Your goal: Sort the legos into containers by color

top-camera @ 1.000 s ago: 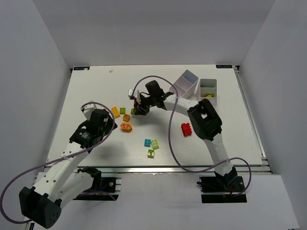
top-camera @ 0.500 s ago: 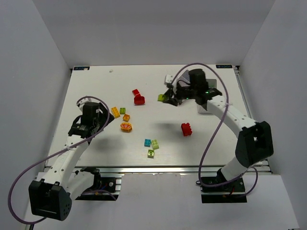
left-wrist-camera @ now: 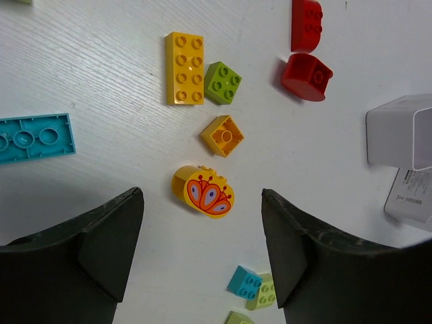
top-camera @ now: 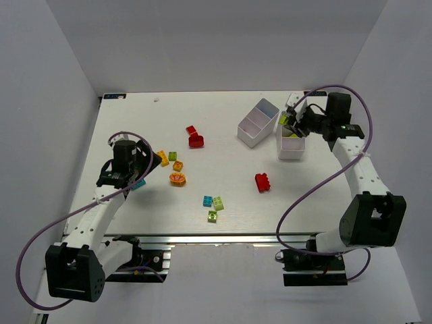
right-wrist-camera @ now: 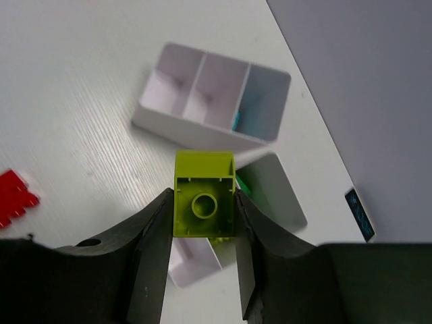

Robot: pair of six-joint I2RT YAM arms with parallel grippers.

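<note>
My right gripper (top-camera: 295, 124) is shut on a lime brick (right-wrist-camera: 204, 196) and holds it above the right white tray (top-camera: 290, 154), whose wall shows under the jaws (right-wrist-camera: 196, 263); a green brick (right-wrist-camera: 244, 185) lies inside. The second tray (top-camera: 244, 135) stands tilted beside it, with a cyan piece (right-wrist-camera: 237, 121) in one end compartment. My left gripper (left-wrist-camera: 202, 196) is open above a yellow flower brick (left-wrist-camera: 206, 192), near an orange brick (left-wrist-camera: 223, 135), a yellow brick (left-wrist-camera: 184, 68), a green brick (left-wrist-camera: 223, 82) and two red bricks (left-wrist-camera: 307, 75).
A cyan plate (left-wrist-camera: 34, 137) lies left of my left gripper. A red brick (top-camera: 262, 182) sits mid-table. A cyan brick (top-camera: 208, 200) and two lime bricks (top-camera: 218, 202) lie near the front edge. Grey walls enclose the table on three sides.
My right arm swung from the left-centre bricks to the right, carrying the lime brick above the right tray. My left arm moved slightly forward.
</note>
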